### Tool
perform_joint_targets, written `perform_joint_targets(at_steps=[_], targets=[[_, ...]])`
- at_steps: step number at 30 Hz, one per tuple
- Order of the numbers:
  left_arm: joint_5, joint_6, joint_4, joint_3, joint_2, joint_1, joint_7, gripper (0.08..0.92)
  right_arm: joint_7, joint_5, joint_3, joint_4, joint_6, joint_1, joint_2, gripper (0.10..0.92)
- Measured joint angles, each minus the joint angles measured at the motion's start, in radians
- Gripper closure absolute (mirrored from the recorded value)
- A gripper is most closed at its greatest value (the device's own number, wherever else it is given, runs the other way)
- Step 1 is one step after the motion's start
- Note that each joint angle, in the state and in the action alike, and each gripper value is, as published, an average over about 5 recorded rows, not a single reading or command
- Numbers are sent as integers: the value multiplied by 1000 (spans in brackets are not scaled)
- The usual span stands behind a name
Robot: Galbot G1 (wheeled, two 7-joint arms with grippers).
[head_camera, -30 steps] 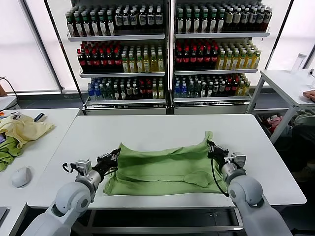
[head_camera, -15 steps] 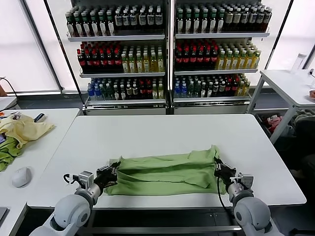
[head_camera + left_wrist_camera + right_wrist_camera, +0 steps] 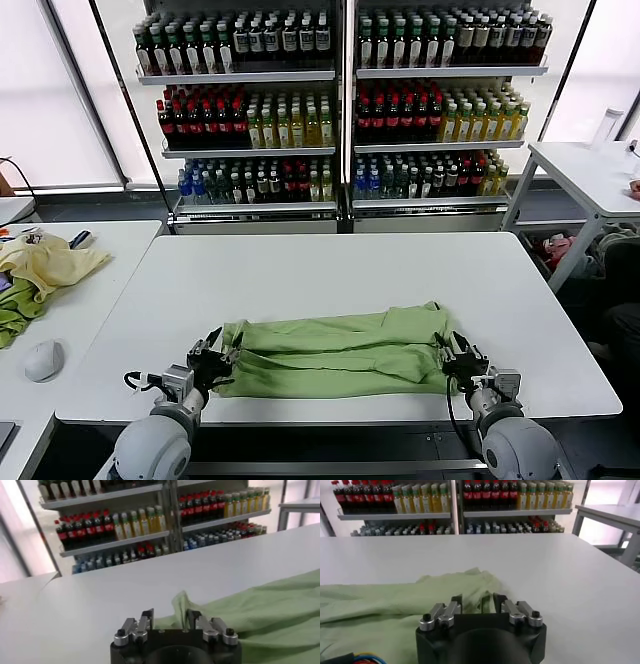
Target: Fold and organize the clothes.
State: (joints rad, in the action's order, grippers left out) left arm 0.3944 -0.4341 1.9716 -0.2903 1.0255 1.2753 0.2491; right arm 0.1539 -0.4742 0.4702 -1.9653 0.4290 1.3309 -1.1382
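The light green T-shirt point(image 3: 335, 345) lies folded into a long low band near the front edge of the white table point(image 3: 300, 265), plain side up. My left gripper point(image 3: 212, 358) sits at the band's left end, open, with a raised fold of shirt point(image 3: 181, 611) loose between its jaws point(image 3: 170, 617). At the right end, my right gripper point(image 3: 455, 355) is open too, and the shirt's corner point(image 3: 470, 582) lies between and just beyond its jaws point(image 3: 476, 602). Neither gripper pinches the cloth.
A side table on the left carries a pale yellow garment point(image 3: 50, 262), a darker green cloth point(image 3: 12, 315) and a mouse point(image 3: 43, 358). Bottle shelves point(image 3: 340, 100) stand behind the table. Another white table point(image 3: 590, 170) is at the right.
Both grippers came back toward the front edge, pulling the shirt's far edge over into a flat band. Both then went from shut on the cloth to open.
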Motion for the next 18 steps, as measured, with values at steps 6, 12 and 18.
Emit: perform_joint_targets(at_steps=[6, 12, 18], targets=[[-55, -3, -20, 6, 85, 12, 50, 262, 1, 6, 2, -25, 0, 17, 8, 275], [-78, -7, -57, 10, 160, 12, 78, 228, 3, 5, 11, -40, 0, 30, 18, 205], [-76, -12, -73, 9, 203, 26, 89, 392, 4, -1, 12, -48, 1, 30, 23, 203]])
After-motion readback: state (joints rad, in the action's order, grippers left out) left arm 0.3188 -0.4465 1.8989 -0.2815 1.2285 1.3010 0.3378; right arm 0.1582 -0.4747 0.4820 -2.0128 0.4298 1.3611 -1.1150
